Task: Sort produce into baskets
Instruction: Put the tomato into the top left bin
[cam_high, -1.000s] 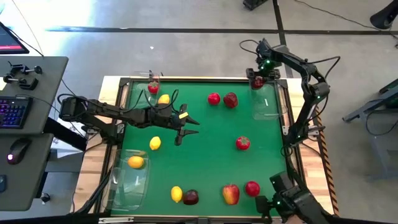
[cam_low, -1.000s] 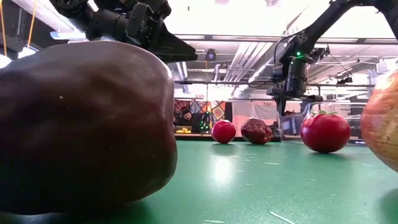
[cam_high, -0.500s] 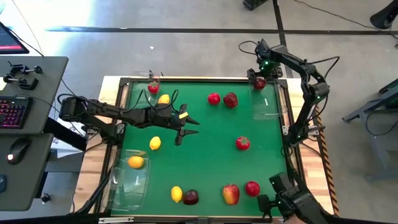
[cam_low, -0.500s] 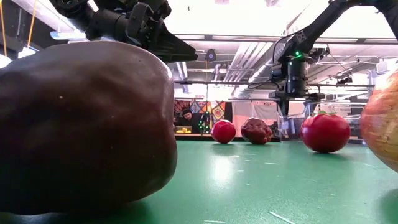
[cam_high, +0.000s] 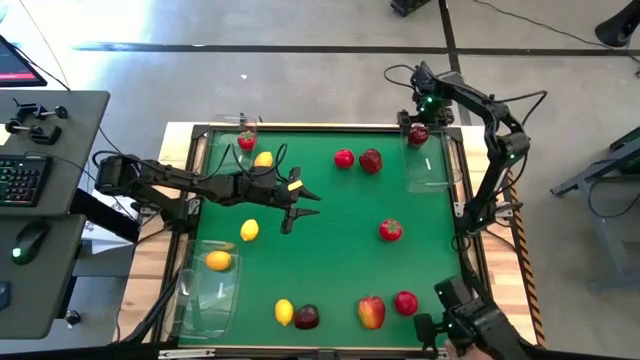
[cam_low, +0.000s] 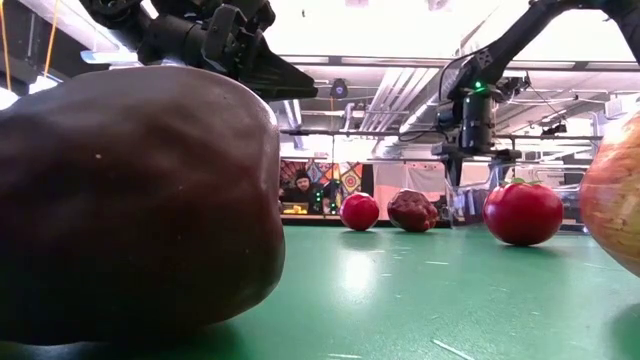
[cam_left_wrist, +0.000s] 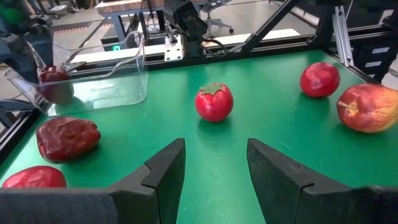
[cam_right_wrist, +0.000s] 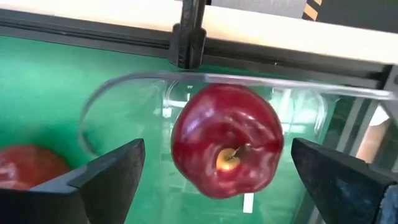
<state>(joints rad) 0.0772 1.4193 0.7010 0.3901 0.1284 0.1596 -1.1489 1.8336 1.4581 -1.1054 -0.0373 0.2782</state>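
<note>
My right gripper (cam_high: 419, 120) (cam_right_wrist: 217, 171) points down over the far corner of the clear basket (cam_high: 432, 165) at the table's far right. Its fingers stand wide open on either side of a dark red apple (cam_high: 417, 133) (cam_right_wrist: 226, 149), which lies in the basket, apart from both fingers. My left gripper (cam_high: 298, 203) (cam_left_wrist: 215, 165) hangs open above the middle left of the green table, with nothing between its fingers. A red fruit with a green top (cam_left_wrist: 214, 102) (cam_high: 390, 230) lies on the mat beyond it.
Loose produce lies on the mat: two reds (cam_high: 344, 158) (cam_high: 371, 160) at the far side, lemons (cam_high: 263, 159) (cam_high: 249, 230) at left, several fruits along the near edge (cam_high: 371, 312). A near-left basket (cam_high: 205, 295) holds a lemon (cam_high: 218, 261). A dark apple (cam_low: 130, 200) fills the low view.
My right gripper has spread its fingers wider over the far-right basket while staying in place. The dark red apple lies in the basket's far corner below it. My left arm has kept still.
</note>
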